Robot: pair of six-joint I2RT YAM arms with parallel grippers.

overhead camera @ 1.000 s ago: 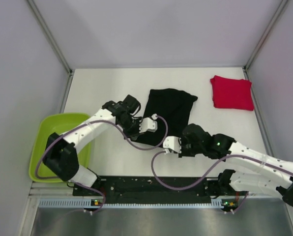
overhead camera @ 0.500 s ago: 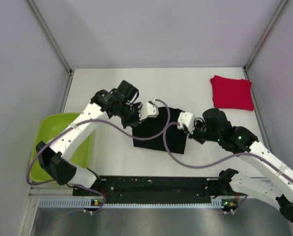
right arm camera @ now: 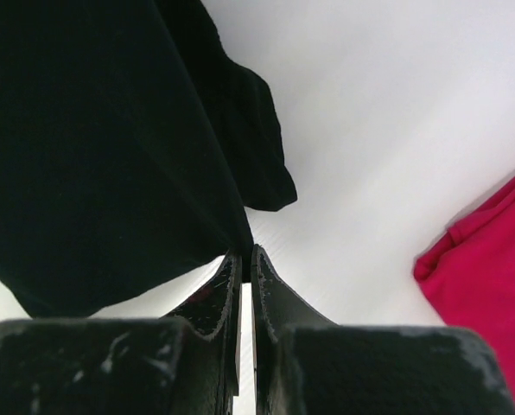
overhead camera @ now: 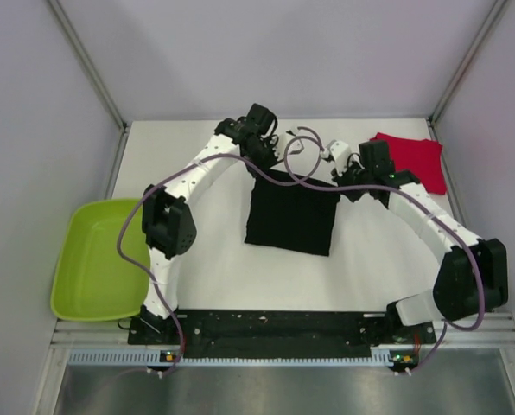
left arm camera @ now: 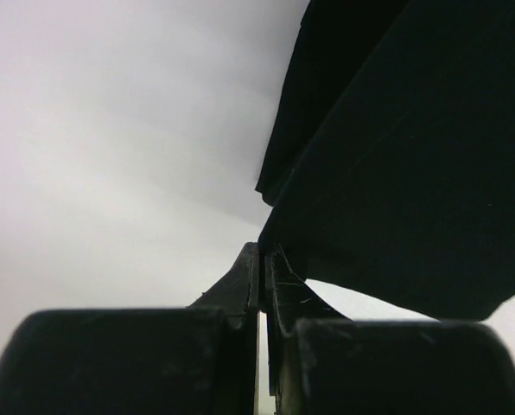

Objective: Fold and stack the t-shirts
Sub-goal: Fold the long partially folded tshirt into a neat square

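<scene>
The black t-shirt (overhead camera: 290,218) lies mid-table as a folded rectangle. My left gripper (overhead camera: 259,169) is shut on its far left corner, and in the left wrist view the black cloth (left arm camera: 396,156) runs out from the pinched fingertips (left arm camera: 264,252). My right gripper (overhead camera: 339,185) is shut on the far right corner; the right wrist view shows the black cloth (right arm camera: 102,147) caught at the closed tips (right arm camera: 244,252). The red t-shirt (overhead camera: 409,162) lies as a folded square at the far right, also seen as the red cloth (right arm camera: 491,259) beside the right gripper.
A lime-green tray (overhead camera: 96,259) sits at the near left of the table. Purple cables (overhead camera: 294,164) loop above the black shirt's far edge. Grey walls with metal posts enclose the white table (overhead camera: 180,156) on three sides.
Both grippers carried the black shirt's near edge up and away across the table to its far edge, folding it over. The arms stretched far forward. The red shirt stayed put.
</scene>
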